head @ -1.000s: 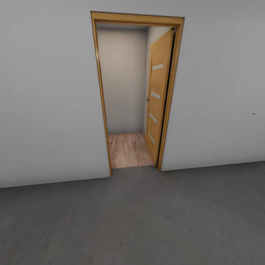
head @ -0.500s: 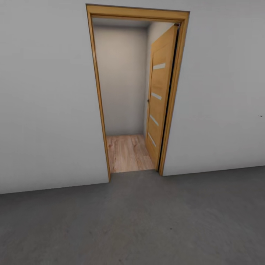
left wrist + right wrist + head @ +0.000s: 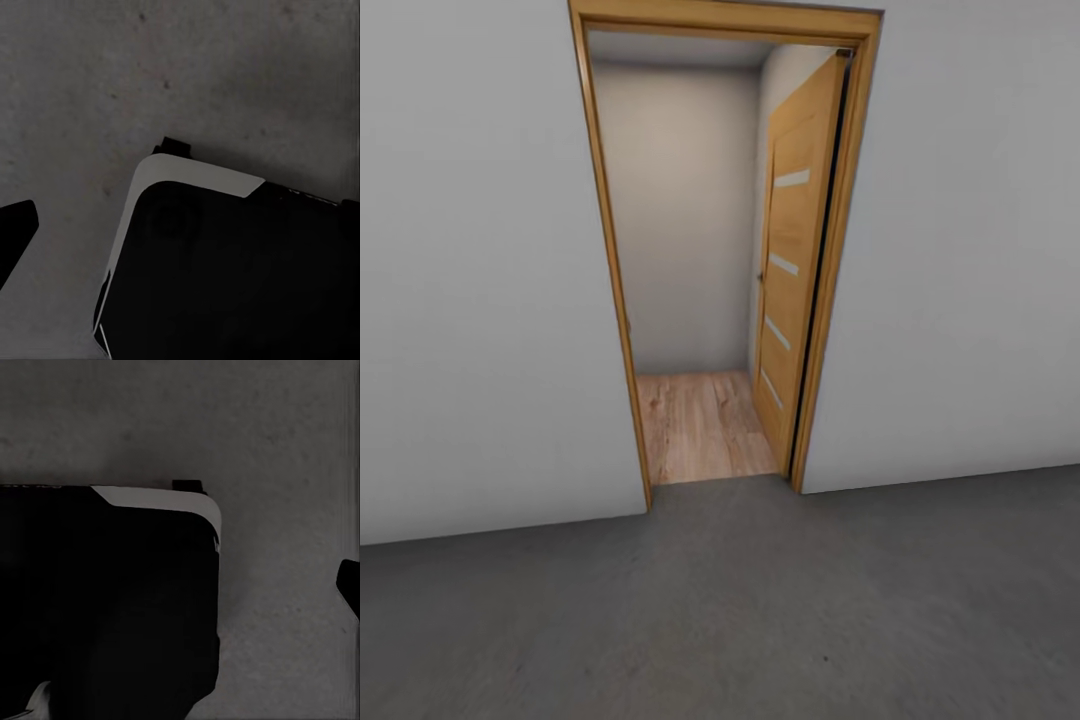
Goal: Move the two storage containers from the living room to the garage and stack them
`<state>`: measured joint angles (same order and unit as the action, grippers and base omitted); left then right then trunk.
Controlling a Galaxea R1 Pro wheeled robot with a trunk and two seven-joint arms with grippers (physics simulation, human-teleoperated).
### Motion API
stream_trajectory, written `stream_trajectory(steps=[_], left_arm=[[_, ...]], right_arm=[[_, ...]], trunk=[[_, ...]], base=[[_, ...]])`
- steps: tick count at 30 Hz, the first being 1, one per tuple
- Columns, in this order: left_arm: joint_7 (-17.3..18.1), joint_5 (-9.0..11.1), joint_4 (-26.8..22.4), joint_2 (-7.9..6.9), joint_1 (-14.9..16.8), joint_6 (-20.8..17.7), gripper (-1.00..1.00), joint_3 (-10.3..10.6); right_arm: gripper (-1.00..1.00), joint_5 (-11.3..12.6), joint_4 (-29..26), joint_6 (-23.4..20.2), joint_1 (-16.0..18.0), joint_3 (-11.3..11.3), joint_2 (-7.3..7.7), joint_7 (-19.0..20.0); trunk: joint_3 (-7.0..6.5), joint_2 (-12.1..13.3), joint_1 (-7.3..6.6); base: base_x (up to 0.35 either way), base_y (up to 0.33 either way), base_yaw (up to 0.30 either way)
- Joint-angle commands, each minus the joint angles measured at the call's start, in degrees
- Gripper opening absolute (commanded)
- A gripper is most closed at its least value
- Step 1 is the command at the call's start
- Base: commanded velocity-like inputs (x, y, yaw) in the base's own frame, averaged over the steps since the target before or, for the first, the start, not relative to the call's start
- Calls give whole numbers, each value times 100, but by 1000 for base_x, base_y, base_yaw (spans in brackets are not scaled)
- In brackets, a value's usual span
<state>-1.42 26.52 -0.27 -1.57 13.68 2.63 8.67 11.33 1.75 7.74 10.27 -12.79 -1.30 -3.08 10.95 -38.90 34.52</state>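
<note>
The two storage containers are out of view. I stand on the garage's dark grey concrete floor, facing a white wall with an open doorway. Each wrist view looks down at this floor past my own dark base. One dark fingertip of the left gripper pokes in at the picture's edge. A fingertip of the right gripper does the same. Nothing is seen held by either.
The doorway has a light wooden frame. Its wooden door is swung inward against the right side. Beyond lies a short passage with light wood planks and a beige back wall.
The whole head view has shifted: the doorway is larger and its top edge now reaches the picture's top, so the camera has come closer to it.
</note>
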Motion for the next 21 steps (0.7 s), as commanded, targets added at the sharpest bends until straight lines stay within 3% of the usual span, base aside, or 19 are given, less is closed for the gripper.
stream_trajectory(steps=[1, 21], left_arm=[[-15, 45, 1, 0, 3, 15, 100, 48], [-18, 55, 4, -1, 3, 6, 100, 47]], right_arm=[[100, 54, 19, 34, 9, -49, -7, -8], [100, 54, 13, 41, 10, -49, -6, -24]], trunk=[[8, -6, 4], [8, -6, 4]], base=[[316, -132, 0], [316, -98, 0]])
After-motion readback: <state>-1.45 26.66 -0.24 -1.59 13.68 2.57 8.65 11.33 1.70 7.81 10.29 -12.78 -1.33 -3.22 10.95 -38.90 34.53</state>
